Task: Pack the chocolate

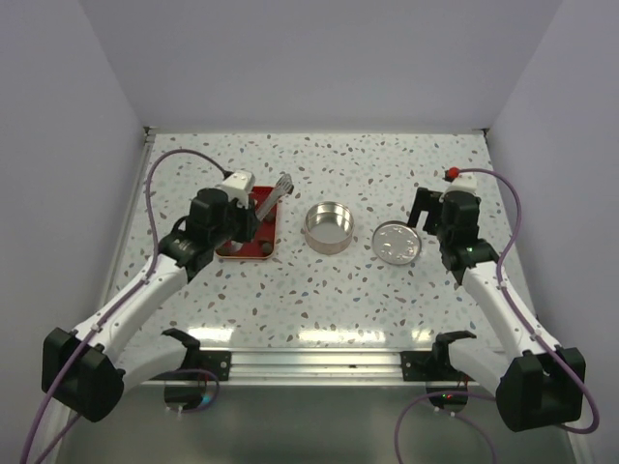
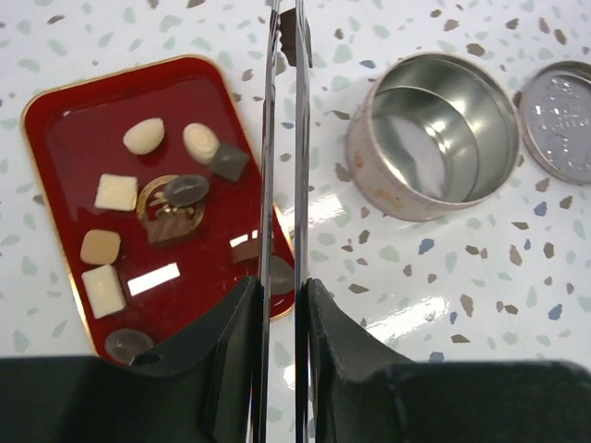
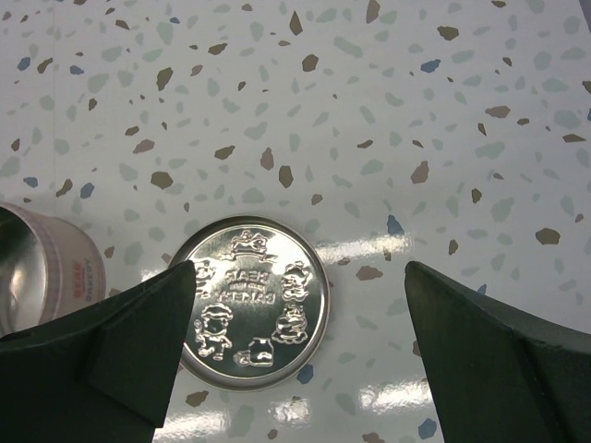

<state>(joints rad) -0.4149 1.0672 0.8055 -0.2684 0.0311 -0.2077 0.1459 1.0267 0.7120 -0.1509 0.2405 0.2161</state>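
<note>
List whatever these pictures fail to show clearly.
Left wrist: the tongs and left gripper hide part of the red tray, so the chocolate count is uncertain.
Top view: the left arm covers most of the tray; pieces too small.
Right wrist: the tin is cut off by the left edge.

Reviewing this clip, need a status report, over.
Left claw shut on tongs, dark piece at tips. Right claw open over lid. Chocolate on red tray, tin empty. Nothing between tray and tin.

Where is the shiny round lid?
In the top view, the round silver metal lid lies flat on the speckled table, right of the open silver tin and beside the right claw.
</note>
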